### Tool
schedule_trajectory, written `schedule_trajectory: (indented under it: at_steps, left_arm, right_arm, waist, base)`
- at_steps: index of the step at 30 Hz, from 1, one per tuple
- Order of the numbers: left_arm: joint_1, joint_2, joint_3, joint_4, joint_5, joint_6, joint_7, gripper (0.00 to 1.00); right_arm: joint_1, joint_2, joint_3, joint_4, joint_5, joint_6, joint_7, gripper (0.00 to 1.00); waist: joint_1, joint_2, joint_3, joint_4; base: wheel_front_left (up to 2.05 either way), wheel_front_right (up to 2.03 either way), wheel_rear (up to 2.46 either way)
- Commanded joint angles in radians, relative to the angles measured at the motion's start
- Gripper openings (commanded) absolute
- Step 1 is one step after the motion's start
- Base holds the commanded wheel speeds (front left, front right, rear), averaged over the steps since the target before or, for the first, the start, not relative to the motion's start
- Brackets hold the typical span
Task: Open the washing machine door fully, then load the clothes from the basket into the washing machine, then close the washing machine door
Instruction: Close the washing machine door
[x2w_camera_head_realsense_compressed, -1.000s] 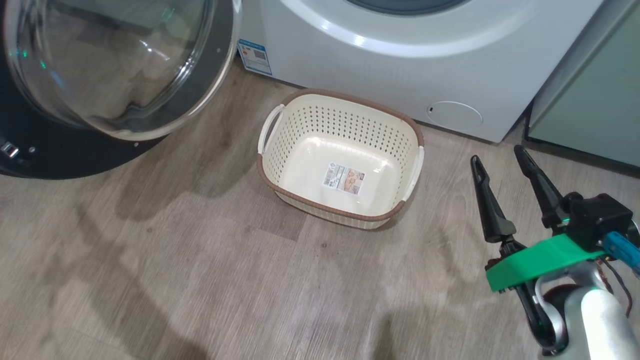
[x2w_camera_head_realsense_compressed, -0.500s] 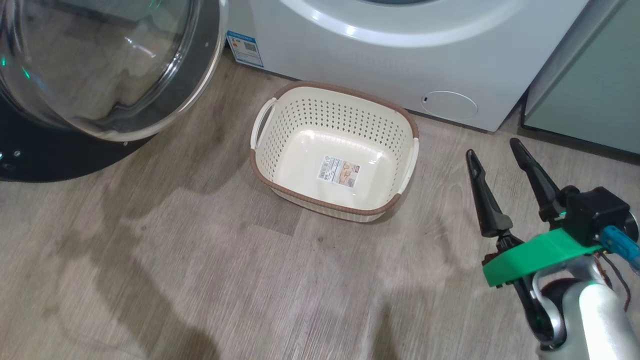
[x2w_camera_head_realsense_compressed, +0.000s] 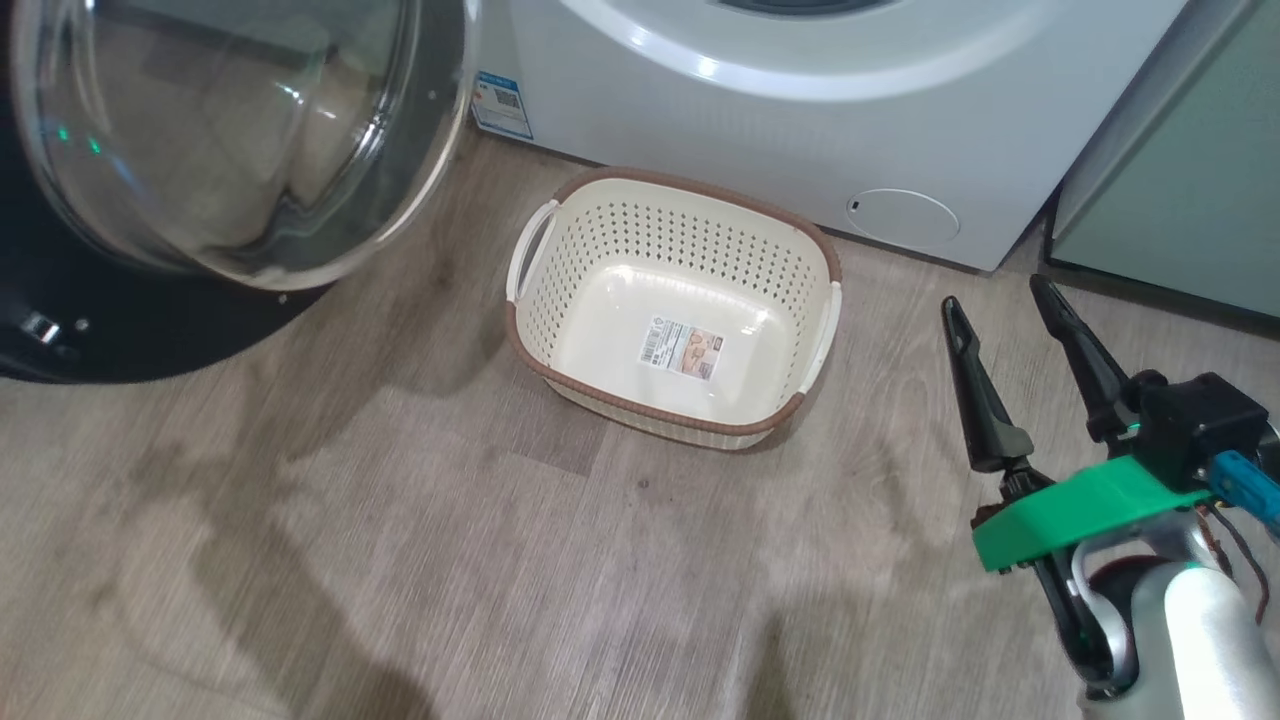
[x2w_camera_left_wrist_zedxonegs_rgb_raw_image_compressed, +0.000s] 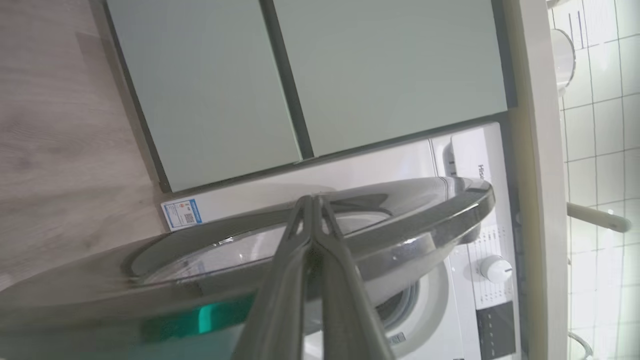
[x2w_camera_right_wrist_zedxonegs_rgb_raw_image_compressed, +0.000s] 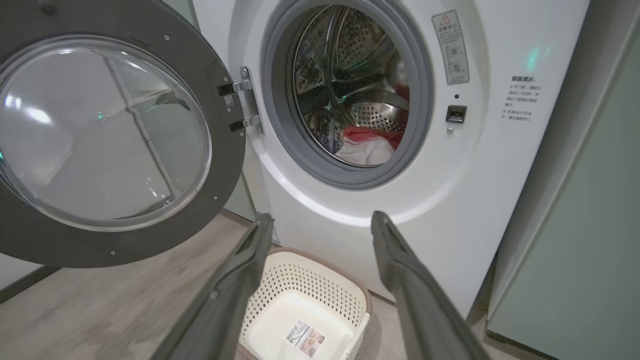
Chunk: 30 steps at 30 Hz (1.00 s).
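**Door open, basket on floor in front of washer**

- We see the door (x2w_camera_right_wrist_zedxonegs_rgb_raw_image_compressed: 222, 165) swung out on its hinges (x2w_camera_right_wrist_zedxonegs_rgb_raw_image_compressed: 248, 105) at the left side of the washer (x2w_camera_right_wrist_zedxonegs_rgb_raw_image_compressed: 475, 165) as the right wrist view frames it. Its glass faces the camera.
- The drum (x2w_camera_right_wrist_zedxonegs_rgb_raw_image_compressed: 350, 65) mouth is uncovered. A red and white cloth (x2w_camera_right_wrist_zedxonegs_rgb_raw_image_compressed: 364, 146) lies low in it.
- In the head view the door (x2w_camera_head_realsense_compressed: 150, 345) hangs at upper left, glass bowl bulging out over the floor (x2w_camera_head_realsense_compressed: 400, 560).
- The basket (x2w_camera_head_realsense_compressed: 650, 412) stands upright on the floor, just in front of the washer (x2w_camera_head_realsense_compressed: 750, 130), between the blue label (x2w_camera_head_realsense_compressed: 498, 103) and the round flap (x2w_camera_head_realsense_compressed: 903, 218). It sits near the washer front; we cannot tell if they touch. The sticker (x2w_camera_head_realsense_compressed: 682, 350) on its inner bottom shows in full.
- The right gripper (x2w_camera_head_realsense_compressed: 995, 295) is at lower right of the head view, fingers spread wide and pinching nothing. It is right of the basket and apart from it. Pale green cabinets (x2w_camera_head_realsense_compressed: 1180, 180) are beyond it.
- Along the right wrist view, the same gripper (x2w_camera_right_wrist_zedxonegs_rgb_raw_image_compressed: 321, 216) points at the washer front below the drum, with the basket (x2w_camera_right_wrist_zedxonegs_rgb_raw_image_compressed: 310, 285) between its fingers lower down.
- The left gripper (x2w_camera_left_wrist_zedxonegs_rgb_raw_image_compressed: 312, 200) has its fingers pressed together, with nothing between them.
- In its wrist view the fingers cross the door (x2w_camera_left_wrist_zedxonegs_rgb_raw_image_compressed: 425, 220) rim, tips near the far edge. We cannot tell if they touch it.
- That view also has the washer (x2w_camera_left_wrist_zedxonegs_rgb_raw_image_compressed: 465, 155), its label (x2w_camera_left_wrist_zedxonegs_rgb_raw_image_compressed: 181, 214) and the cabinets (x2w_camera_left_wrist_zedxonegs_rgb_raw_image_compressed: 350, 70).
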Motion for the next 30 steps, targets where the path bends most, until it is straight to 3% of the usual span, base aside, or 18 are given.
schedule_trajectory:
  at_steps: [1,19,30]
  left_arm:
    - [0.000,0.057,0.010,-0.047,-0.013,-0.008,0.039,0.00]
    - [0.162,0.029,-0.005,-0.284,-0.101,0.017,0.304,0.00]
    - [0.298,0.012,0.005,-0.524,-0.158,0.090,0.409,0.00]
  right_arm:
    - [-0.030,-0.004,0.025,-0.031,0.001,0.000,-0.004,1.00]
    - [-0.016,-0.004,0.015,0.003,0.047,0.000,-0.057,1.00]
    - [-0.007,-0.004,0.010,0.032,0.075,0.000,-0.100,1.00]
  waist:
    - [0.0000,0.0000,-0.005,0.000]
    - [0.0000,0.0000,-0.049,-0.032]
    - [0.0000,0.0000,-0.073,-0.102]
  base:
    - [0.00,0.00,0.00]
    - [0.00,0.00,0.00]
    - [0.00,0.00,0.00]
